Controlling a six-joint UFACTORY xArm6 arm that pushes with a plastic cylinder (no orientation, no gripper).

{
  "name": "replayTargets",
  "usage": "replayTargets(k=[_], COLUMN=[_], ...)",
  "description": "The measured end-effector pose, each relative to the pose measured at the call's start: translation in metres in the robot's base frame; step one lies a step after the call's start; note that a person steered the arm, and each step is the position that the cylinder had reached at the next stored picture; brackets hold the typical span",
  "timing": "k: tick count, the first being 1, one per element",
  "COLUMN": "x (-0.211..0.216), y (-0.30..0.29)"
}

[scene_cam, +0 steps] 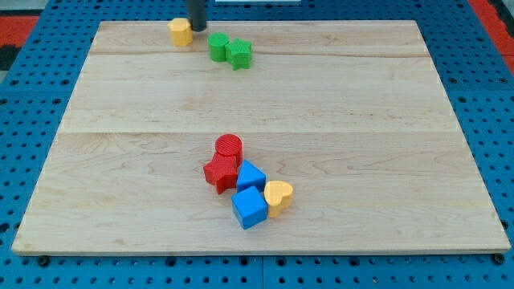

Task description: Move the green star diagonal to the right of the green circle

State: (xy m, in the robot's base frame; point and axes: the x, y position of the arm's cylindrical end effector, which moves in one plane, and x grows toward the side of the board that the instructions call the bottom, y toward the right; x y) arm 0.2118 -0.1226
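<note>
Tip position — top edge of board.
My tip [196, 28] holds nothing, resting just right of the yellow block [181, 32]; the green star [238, 54] touches the green circle [218, 46] — likely approaching to push.

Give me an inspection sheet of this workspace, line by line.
Surface: wooden board on blue pegboard.
Job's things: green circle and green star touching, star at its right, near the view's top.
Clutter: yellow block by my tip; red cylinder, red star, two blue blocks, yellow heart clustered low.
End effector: my tip just right of the yellow block, left of the circle.
Cables: nothing seen.
Surroundings: red surface at the view's top corners.
</note>
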Motion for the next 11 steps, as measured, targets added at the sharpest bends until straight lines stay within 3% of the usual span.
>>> replayTargets(k=[3,6,9,11], x=[0.026,0.078,0.065,0.078], y=[-0.006,0.054,0.17,0.171])
